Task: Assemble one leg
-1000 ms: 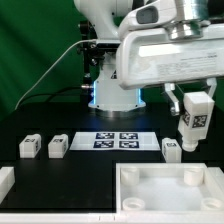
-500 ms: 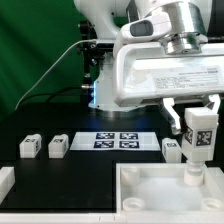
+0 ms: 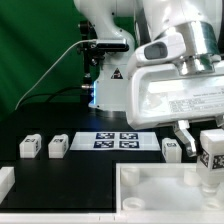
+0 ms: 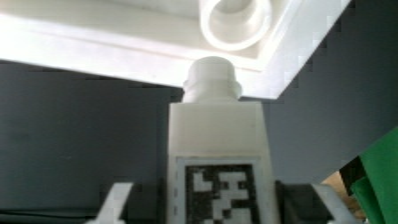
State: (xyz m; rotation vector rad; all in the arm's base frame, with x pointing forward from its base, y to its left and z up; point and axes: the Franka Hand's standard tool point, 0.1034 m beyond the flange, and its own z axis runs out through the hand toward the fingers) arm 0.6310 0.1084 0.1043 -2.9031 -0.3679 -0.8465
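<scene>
My gripper [image 3: 214,152] is shut on a leg [image 3: 214,153], a white cuboid block with a black-and-white tag and a round peg at its lower end. It hangs upright over the right part of the large white tray-like piece [image 3: 150,195], its peg close to the tray's near right socket. In the wrist view the leg [image 4: 217,130] fills the middle between my fingers [image 4: 118,200], its peg pointing at a round socket [image 4: 237,22] in the tray corner. Three more legs lie on the black table: two at the exterior view's left [image 3: 30,146] [image 3: 58,146], one by the marker board [image 3: 171,149].
The marker board [image 3: 116,140] lies flat at the table's middle back. The robot base [image 3: 108,90] stands behind it. A white part [image 3: 5,181] shows at the exterior view's lower left edge. Green cloth hangs behind.
My gripper has carried the leg down and toward the exterior view's right, from beyond the marker board's right end to over the tray's right part.
</scene>
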